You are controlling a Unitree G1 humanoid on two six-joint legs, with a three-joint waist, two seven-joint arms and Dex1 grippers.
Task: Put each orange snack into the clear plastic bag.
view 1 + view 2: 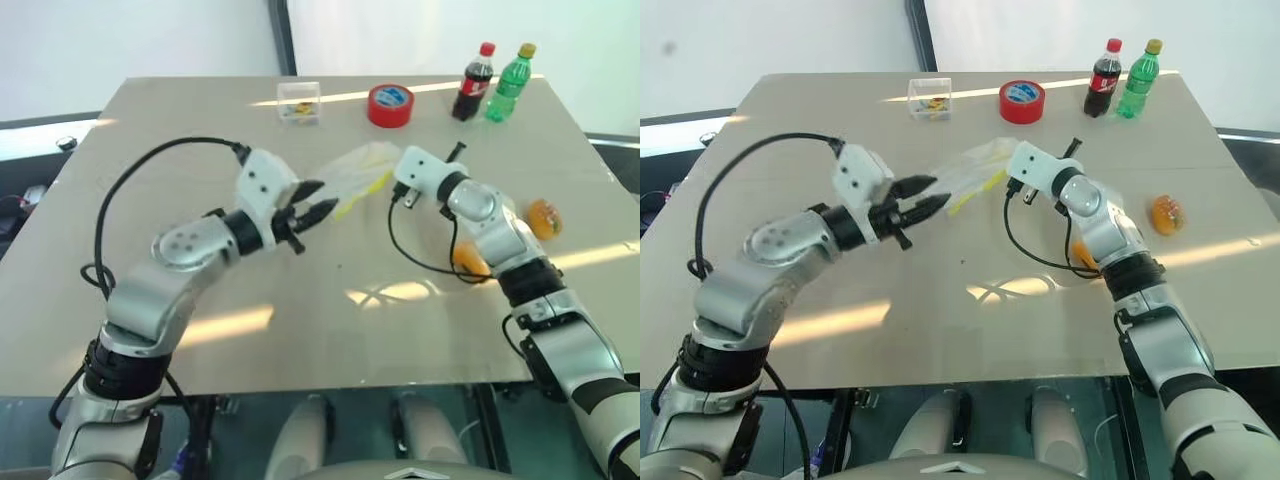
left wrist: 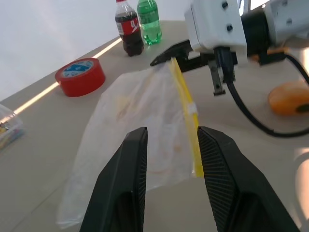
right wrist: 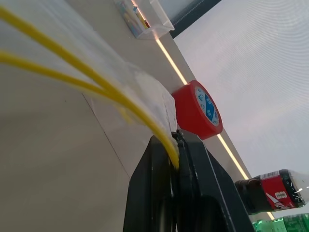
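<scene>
Now, by item:
R pincer (image 3: 176,145): clamped on yellow strip edge of clear plastic bag (image 2: 140,125), bag lifted off surface (image 1: 300,330).
L pincer (image 2: 169,140): jaws parted, nothing held, pointed at hanging bag, tips just short of it.
Orange snacks: one (image 1: 544,217) on surface at R edge side; other (image 1: 466,260) on surface, partly hidden behind R forearm.
Far side: red tape roll (image 1: 390,104), cola bottle (image 1: 474,82), green bottle (image 1: 509,84), sm clear box (image 1: 299,101).
</scene>
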